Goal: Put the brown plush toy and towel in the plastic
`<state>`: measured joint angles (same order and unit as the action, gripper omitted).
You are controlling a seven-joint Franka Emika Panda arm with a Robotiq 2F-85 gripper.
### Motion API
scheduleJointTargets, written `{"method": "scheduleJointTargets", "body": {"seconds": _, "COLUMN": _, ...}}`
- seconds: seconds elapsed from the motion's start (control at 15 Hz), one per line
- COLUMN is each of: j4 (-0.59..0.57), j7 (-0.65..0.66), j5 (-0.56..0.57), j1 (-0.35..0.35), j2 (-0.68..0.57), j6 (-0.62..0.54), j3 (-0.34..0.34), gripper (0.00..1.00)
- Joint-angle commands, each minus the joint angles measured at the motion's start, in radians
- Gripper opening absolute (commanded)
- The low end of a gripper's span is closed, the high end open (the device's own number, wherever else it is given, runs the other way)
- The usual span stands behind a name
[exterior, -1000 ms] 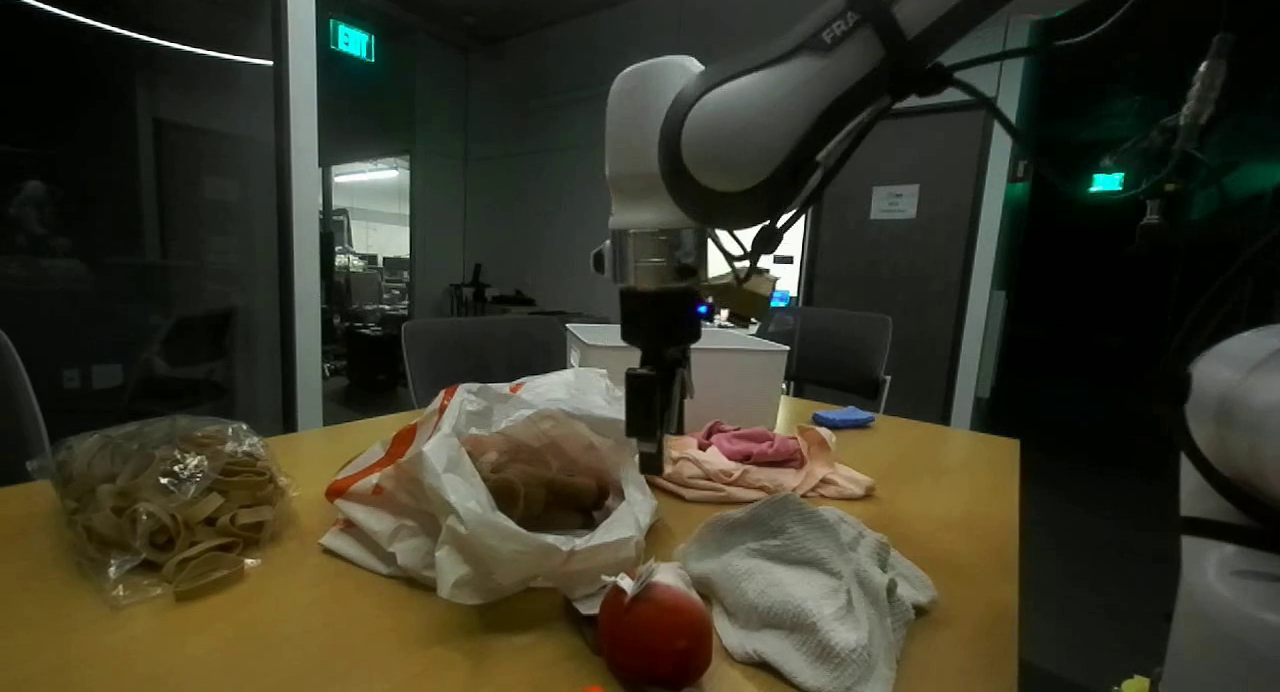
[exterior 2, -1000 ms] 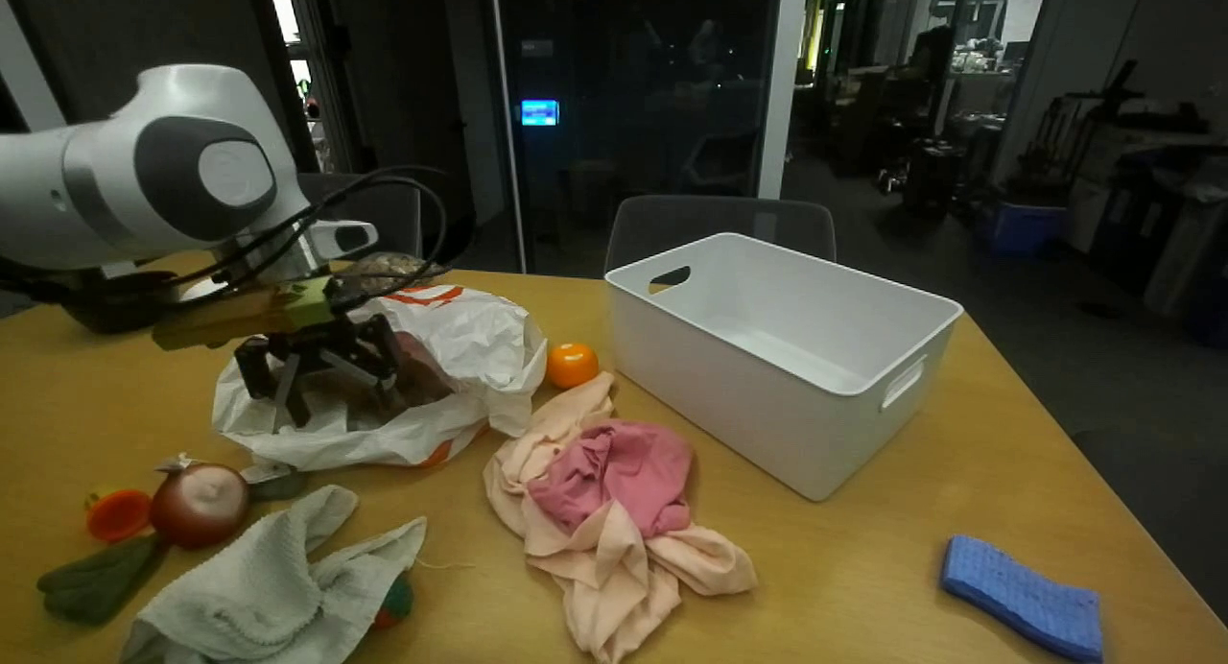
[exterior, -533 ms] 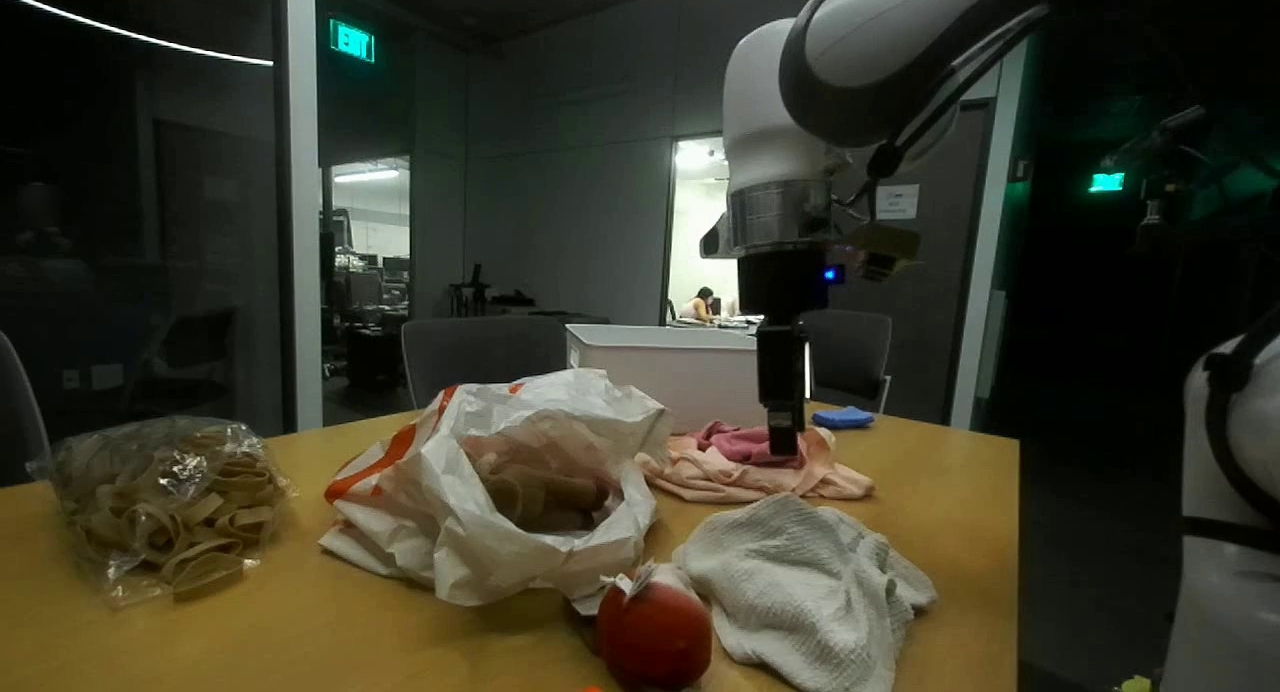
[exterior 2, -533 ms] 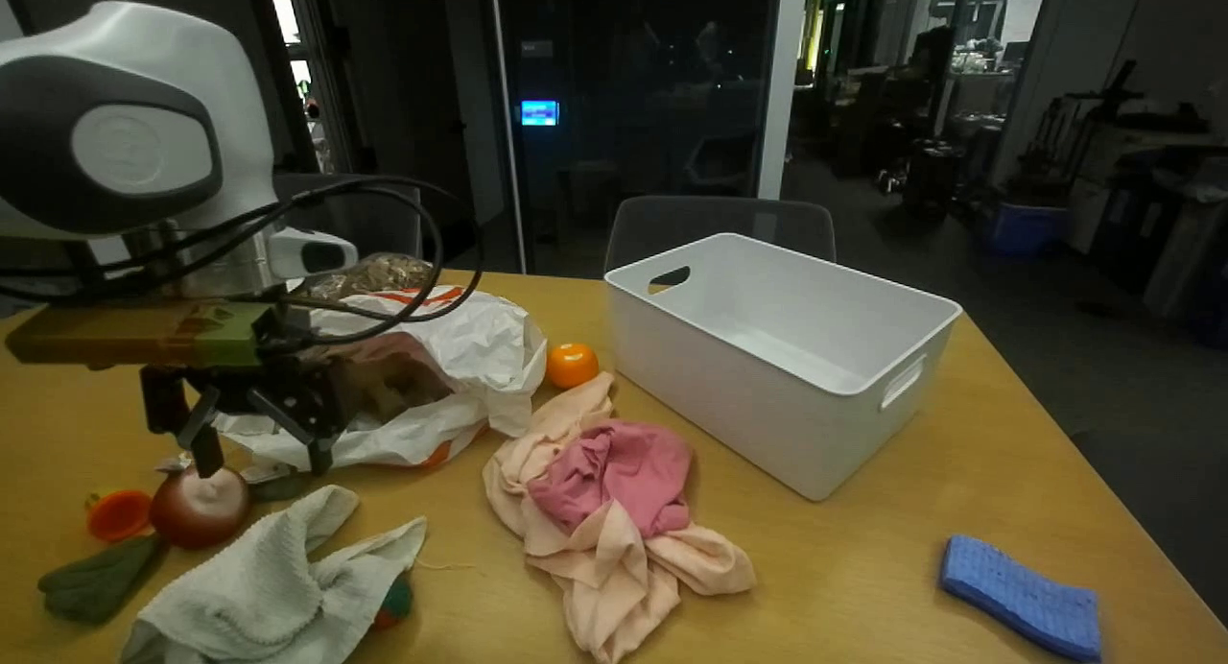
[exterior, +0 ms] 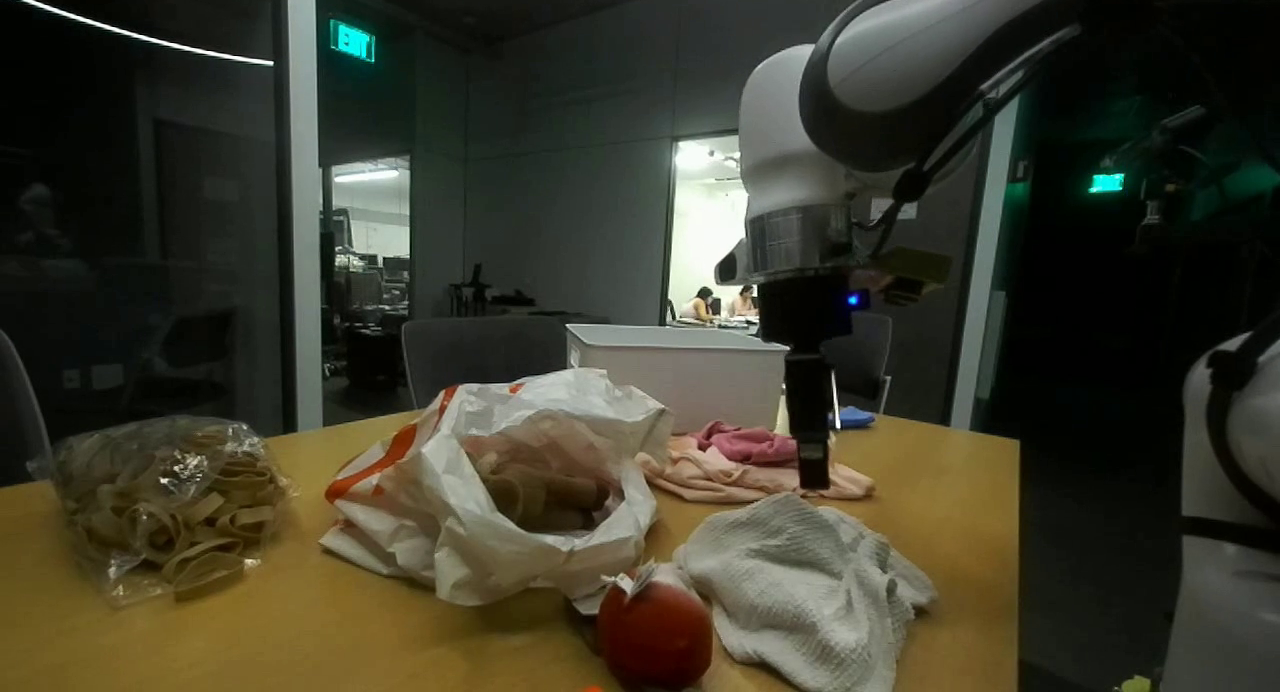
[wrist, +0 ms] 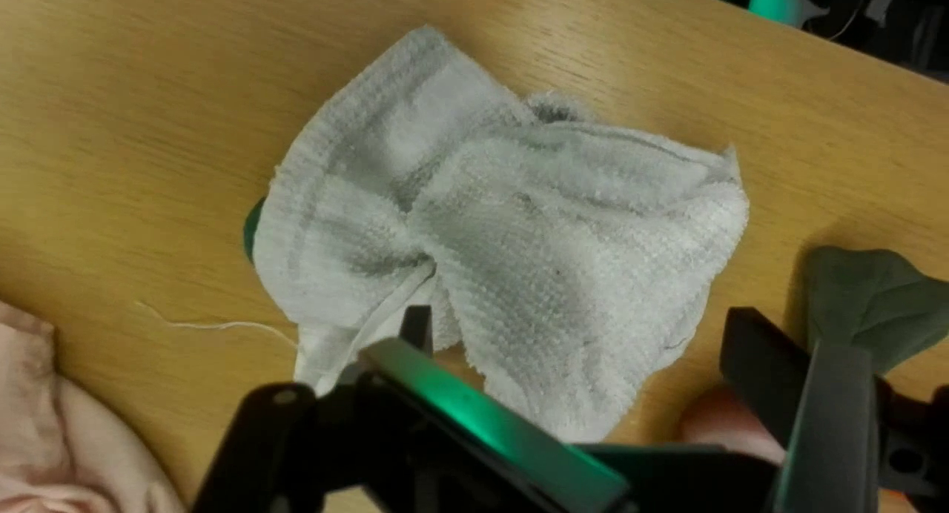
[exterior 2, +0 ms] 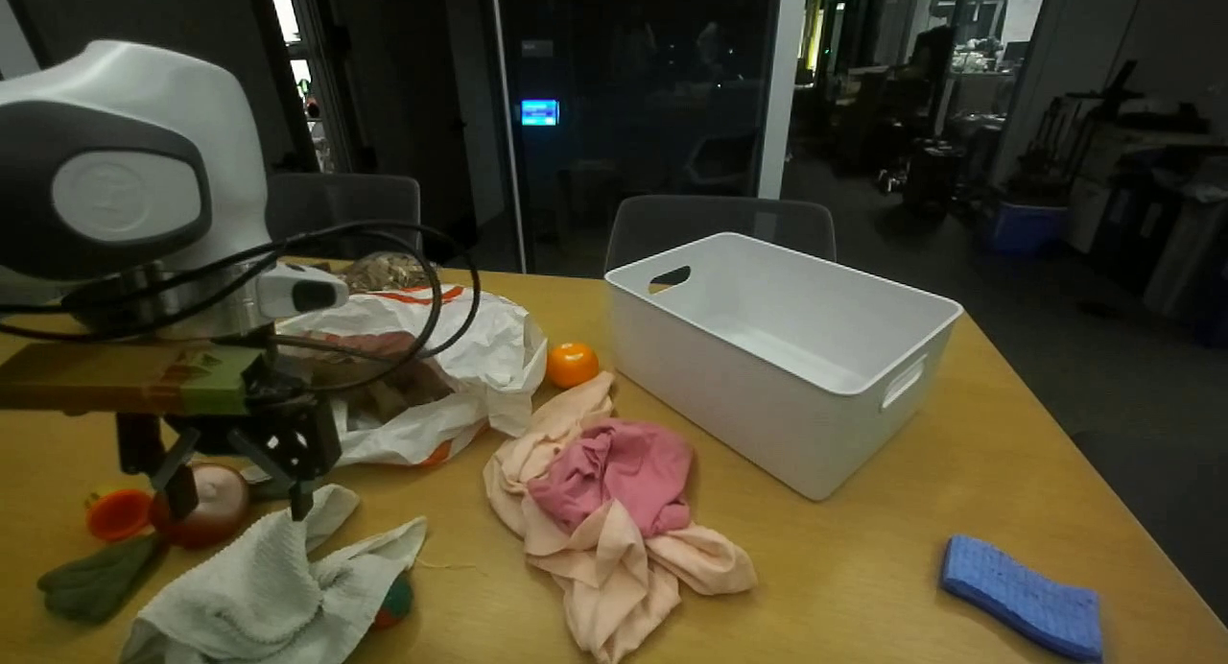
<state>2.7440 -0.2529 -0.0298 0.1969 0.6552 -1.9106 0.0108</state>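
The brown plush toy (exterior: 545, 500) lies inside the white plastic bag (exterior: 400, 532), partly hidden by its folds; the toy (exterior 2: 398, 388) and bag (exterior 2: 494, 352) also show in an exterior view. The crumpled white towel (exterior: 810, 587) lies on the table beside the bag; it shows too in an exterior view (exterior 2: 259, 587) and in the wrist view (wrist: 534, 224). My gripper (exterior: 813, 477) points down above the towel's edge, fingers apart and empty. In the wrist view its fingertips (wrist: 578, 320) sit on either side of one towel corner. The gripper shows also in an exterior view (exterior 2: 240, 509).
A red onion (exterior 2: 206, 496) sits close to the fingers, with a green leaf-like item (exterior 2: 101, 578) nearby. Peach and pink cloths (exterior 2: 624, 482), an orange fruit (exterior 2: 573, 366), a white bin (exterior 2: 748, 405) and a blue sponge (exterior 2: 1022, 597) lie around. A clear bag of brown bands (exterior: 180, 512) stands farther off.
My gripper has moved away from the bag's opening, across to the towel, and has come lower in the last half second. The toy stays in the bag; the towel has not moved.
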Motion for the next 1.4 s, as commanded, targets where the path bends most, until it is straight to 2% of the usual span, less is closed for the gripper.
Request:
{"method": "scheduleJointTargets", "body": {"seconds": 0.0, "j4": 0.009, "j7": -0.098, "j5": -0.05, "j1": 0.027, "j2": 0.009, "j6": -0.027, "j3": -0.03, "gripper": 1.0}}
{"method": "scheduleJointTargets", "body": {"seconds": 0.33, "j4": 0.01, "j7": -0.171, "j5": -0.058, "j1": 0.043, "j2": -0.023, "j6": -0.153, "j3": -0.031, "gripper": 1.0}}
{"method": "scheduleJointTargets", "body": {"seconds": 0.6, "j4": 0.012, "j7": -0.201, "j5": -0.085, "j1": 0.045, "j2": -0.08, "j6": -0.14, "j3": -0.058, "gripper": 1.0}}
{"method": "scheduleJointTargets", "body": {"seconds": 0.8, "j4": 0.014, "j7": -0.217, "j5": -0.121, "j1": 0.055, "j2": -0.114, "j6": -0.132, "j3": -0.05, "gripper": 1.0}}
{"method": "scheduleJointTargets", "body": {"seconds": 1.33, "j4": 0.015, "j7": -0.187, "j5": -0.093, "j1": 0.028, "j2": -0.262, "j6": -0.229, "j3": -0.018, "gripper": 1.0}}
